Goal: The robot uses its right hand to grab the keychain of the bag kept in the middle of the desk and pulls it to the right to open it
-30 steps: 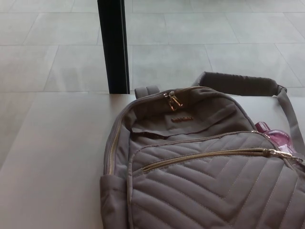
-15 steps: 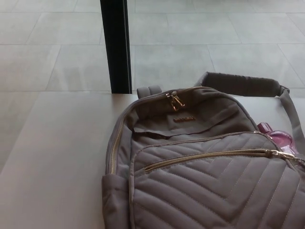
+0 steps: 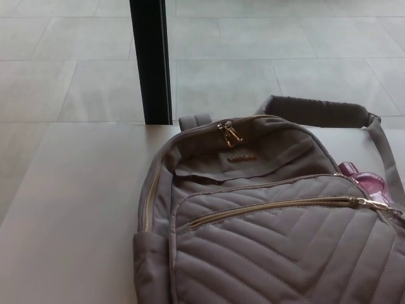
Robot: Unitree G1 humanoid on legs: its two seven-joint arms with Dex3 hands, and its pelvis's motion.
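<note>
Backpack [image 3: 266, 221] lies flat on the desk [image 3: 69, 209], front pocket zipper [image 3: 272, 206] with its gold pull [image 3: 373, 203] at the right end; whether that pocket gapes open I cannot tell. Top pulls [image 3: 230, 132] sit together. Neither of my hands is in view, so their fingers' state is unknown.

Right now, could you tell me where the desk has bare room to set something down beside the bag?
The desk is bare to the left of the backpack, from its side zipper out to the desk's left edge and back to the black post. The right side is crowded: the shoulder strap and a pink object lie there.
</note>
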